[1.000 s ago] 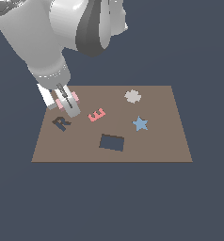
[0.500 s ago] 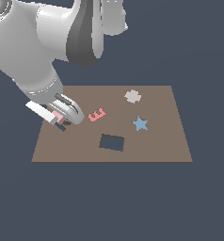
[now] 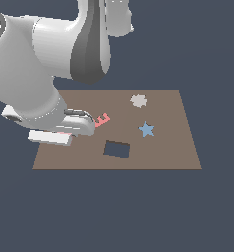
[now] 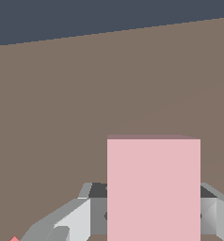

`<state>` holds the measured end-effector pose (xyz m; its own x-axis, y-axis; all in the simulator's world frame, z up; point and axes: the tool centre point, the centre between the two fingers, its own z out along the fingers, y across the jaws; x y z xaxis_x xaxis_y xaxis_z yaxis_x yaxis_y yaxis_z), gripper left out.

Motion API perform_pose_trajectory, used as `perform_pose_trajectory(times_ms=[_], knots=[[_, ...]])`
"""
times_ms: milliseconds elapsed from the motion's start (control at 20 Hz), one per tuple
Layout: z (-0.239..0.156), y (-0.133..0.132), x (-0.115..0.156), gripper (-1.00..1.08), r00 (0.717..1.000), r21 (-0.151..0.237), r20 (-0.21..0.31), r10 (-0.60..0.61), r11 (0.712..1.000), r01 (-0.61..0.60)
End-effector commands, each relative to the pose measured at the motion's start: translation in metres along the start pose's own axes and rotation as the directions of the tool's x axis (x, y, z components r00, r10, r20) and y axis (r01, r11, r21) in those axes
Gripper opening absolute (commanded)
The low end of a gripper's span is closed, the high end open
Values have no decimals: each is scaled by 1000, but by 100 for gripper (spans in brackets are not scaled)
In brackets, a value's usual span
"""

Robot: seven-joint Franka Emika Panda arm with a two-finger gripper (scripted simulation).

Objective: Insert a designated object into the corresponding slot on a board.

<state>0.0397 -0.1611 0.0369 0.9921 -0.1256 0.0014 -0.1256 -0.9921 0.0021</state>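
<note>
The designated object, a pale pink block (image 4: 153, 188), fills the near part of the wrist view, with my gripper (image 4: 151, 200) shut on it and a grey finger on each side. In the exterior view the gripper (image 3: 72, 129) lies low and almost level over the left part of the brown board (image 3: 163, 157). There the arm hides the block except for a thin pink sliver (image 3: 64, 132). The slot (image 3: 117, 149), a dark rectangular cut-out, is apart from the gripper, toward the exterior view's right and nearer the board's front edge.
A salmon-pink letter E (image 3: 102, 119) lies just beyond the gripper. A blue star (image 3: 146, 129) and a grey blob (image 3: 138, 101) sit further to the exterior view's right. My bulky arm (image 3: 50, 64) covers the board's left rear corner.
The arm has swung lower and the hand has tilted from upright to nearly level, still holding the pink block. It now hides the dark letter on the board's left.
</note>
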Motion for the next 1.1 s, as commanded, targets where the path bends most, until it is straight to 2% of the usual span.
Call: perform_pose_trajectory(times_ms=[0,200,300,450,700,1050], knots=[[-1,-9,12,-100,993,0,-1,-122,993,122],[-1,-26,28,-100,951,0,-1,-309,951,309],[-2,-36,34,-100,917,0,-2,-399,917,399],[-2,-51,43,-100,850,-1,-2,-527,850,527],[-3,-79,51,-100,706,-1,-2,-708,706,708],[-3,-116,51,-100,461,-1,-2,-887,461,887]])
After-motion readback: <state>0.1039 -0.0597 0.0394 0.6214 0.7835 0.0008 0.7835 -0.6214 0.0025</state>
